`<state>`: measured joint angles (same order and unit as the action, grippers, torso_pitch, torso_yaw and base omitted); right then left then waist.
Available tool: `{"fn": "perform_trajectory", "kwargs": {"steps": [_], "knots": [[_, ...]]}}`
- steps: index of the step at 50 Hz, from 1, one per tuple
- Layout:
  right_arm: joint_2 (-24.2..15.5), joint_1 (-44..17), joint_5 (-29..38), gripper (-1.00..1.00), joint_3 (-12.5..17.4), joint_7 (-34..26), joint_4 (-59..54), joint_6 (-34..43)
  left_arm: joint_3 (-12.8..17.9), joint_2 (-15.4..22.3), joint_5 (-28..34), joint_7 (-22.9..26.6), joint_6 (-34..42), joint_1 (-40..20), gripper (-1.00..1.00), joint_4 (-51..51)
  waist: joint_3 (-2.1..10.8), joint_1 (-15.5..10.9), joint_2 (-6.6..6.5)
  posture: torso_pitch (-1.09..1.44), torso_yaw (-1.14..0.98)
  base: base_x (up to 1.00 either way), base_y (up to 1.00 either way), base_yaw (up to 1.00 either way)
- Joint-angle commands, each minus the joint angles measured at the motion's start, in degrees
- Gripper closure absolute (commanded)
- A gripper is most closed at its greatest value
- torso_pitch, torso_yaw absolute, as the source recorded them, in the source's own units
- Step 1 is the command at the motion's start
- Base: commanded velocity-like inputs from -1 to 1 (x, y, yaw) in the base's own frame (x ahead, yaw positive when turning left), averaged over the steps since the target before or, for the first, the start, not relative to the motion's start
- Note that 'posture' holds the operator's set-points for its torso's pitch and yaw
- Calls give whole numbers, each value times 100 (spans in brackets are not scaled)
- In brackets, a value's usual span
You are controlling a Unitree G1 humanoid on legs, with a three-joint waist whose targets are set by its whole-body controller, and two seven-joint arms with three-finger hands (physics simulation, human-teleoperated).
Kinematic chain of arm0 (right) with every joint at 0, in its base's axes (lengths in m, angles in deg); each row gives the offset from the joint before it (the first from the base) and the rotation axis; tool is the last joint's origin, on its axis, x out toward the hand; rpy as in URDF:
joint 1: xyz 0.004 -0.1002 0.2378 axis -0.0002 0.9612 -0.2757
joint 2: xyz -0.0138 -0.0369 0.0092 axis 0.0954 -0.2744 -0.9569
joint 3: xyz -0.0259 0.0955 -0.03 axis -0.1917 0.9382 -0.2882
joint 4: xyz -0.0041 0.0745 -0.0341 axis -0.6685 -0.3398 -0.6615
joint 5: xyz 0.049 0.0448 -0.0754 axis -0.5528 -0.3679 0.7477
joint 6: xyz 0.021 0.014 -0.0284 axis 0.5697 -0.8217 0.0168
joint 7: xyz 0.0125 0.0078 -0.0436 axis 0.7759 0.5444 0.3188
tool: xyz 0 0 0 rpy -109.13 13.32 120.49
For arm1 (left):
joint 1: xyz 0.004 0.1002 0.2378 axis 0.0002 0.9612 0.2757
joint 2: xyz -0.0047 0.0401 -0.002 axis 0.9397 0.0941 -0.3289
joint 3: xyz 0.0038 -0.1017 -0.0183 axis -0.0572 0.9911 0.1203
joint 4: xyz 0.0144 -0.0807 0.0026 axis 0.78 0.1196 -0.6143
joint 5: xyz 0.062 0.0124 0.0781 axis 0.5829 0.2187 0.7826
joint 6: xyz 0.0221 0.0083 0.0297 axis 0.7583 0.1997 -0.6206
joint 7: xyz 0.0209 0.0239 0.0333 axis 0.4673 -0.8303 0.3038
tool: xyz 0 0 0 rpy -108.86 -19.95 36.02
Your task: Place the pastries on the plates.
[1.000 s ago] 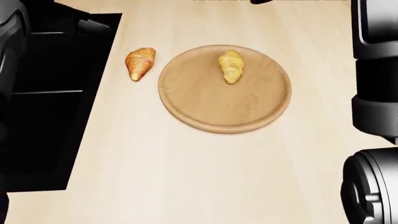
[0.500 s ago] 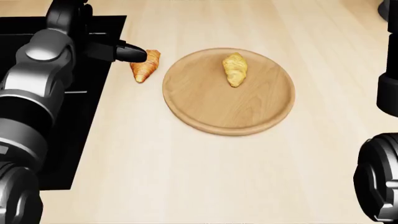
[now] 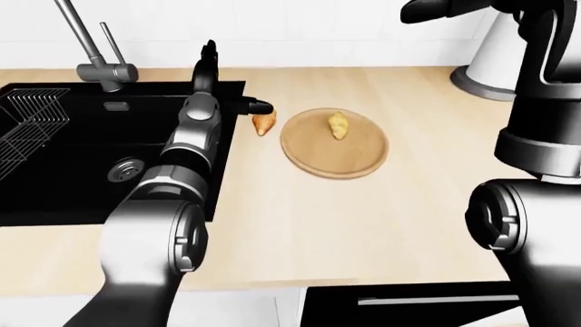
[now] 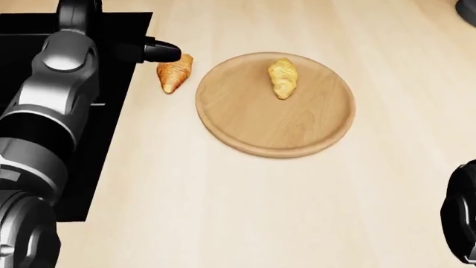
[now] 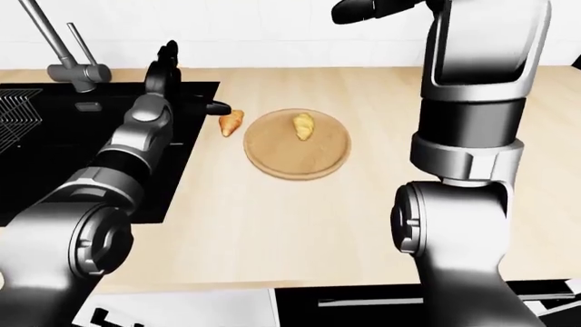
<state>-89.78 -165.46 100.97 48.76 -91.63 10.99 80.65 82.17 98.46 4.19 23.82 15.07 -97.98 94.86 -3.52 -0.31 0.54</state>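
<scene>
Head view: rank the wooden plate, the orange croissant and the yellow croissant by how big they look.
1. Wooden plate, by far the largest.
2. and 3. Orange croissant and yellow croissant look about alike; a fingertip of the left robot hand reaches the orange one's top end, so I won't rank them.

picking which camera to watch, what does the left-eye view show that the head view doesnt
Only the left-eye view shows the faucet, the wire rack, the sink drain and the raised right hand. Only the head view shows the wooden plate's rim and grain close up. Both show the orange croissant on the counter, the yellow croissant on the plate, and the left hand beside the orange one.
</scene>
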Motion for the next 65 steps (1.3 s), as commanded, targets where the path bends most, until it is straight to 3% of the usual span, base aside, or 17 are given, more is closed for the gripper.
{"fn": "perform_trajectory", "kwargs": {"steps": [1,19,30,65], "knots": [[-114,-173,37,-100,58,30,235,-71,7,66,62,9,-114,-242,-100,-208,174,0,9,4,0,0,0,0],[-376,-207,-44,-100,142,60,466,163,28,105,506,23,27,-293,-100,-164,-159,2,15,15,0,0,0,0],[-453,-90,-116,-100,167,44,625,279,-126,88,975,35,-119,-316,-100,-153,-345,-5,28,20,0,0,0,0],[-428,151,-182,-100,176,102,867,415,-65,-63,1186,478,-587,-175,-100,-143,-376,-12,42,20,0,0,0,0]]}}
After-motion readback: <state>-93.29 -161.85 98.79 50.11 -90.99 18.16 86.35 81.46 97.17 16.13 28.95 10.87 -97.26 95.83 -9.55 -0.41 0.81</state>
